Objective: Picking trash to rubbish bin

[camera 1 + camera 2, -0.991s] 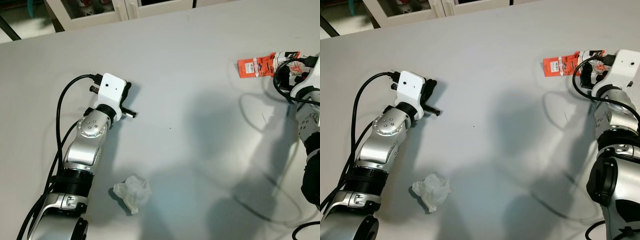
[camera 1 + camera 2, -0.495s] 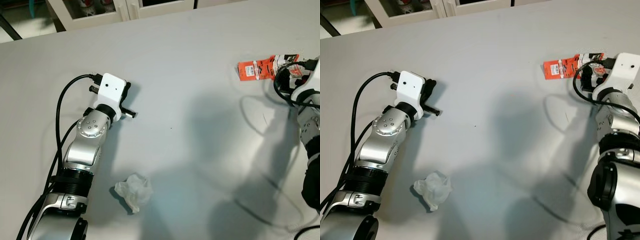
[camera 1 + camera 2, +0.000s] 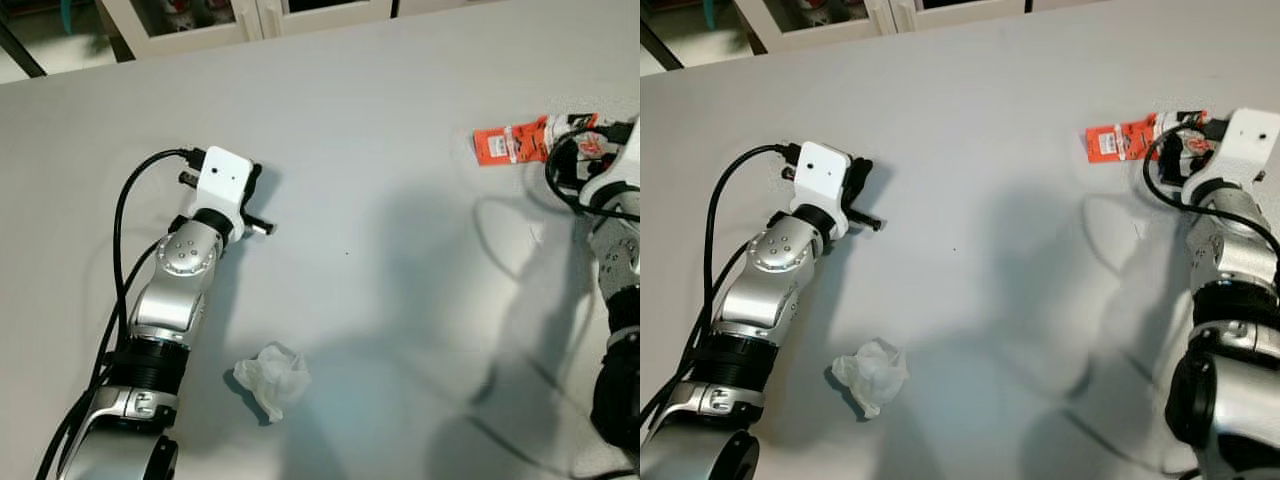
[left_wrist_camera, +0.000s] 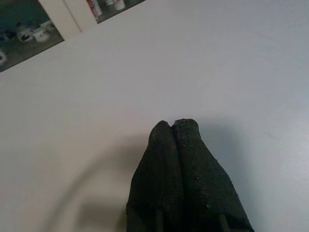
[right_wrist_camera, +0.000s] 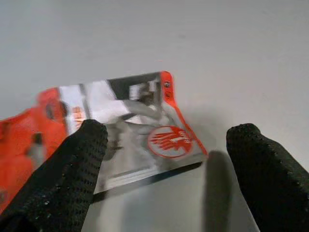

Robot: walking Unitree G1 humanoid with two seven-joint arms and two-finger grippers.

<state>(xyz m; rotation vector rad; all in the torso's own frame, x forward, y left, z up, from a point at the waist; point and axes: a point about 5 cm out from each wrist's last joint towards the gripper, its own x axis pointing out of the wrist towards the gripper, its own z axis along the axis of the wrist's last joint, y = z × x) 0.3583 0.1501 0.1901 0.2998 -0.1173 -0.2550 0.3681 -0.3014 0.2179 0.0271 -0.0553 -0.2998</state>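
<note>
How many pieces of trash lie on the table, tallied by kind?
Orange wrapper: 1
Crumpled white tissue: 1
Total: 2

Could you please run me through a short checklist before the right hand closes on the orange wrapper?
1. Right hand open: ok, its fingers stand well apart.
2. Flat orange and silver plastic wrapper between those fingers: ok, its silver end lies in the gap on the grey table.
3. Fingers low enough to grip: cannot tell.
4. Left hand out of the way: ok, shut, resting on the table far from the wrapper.
5. Crumpled white tissue clear of this grasp: ok, it lies near the left arm.
6. Rubbish bin located: cannot tell.
</note>
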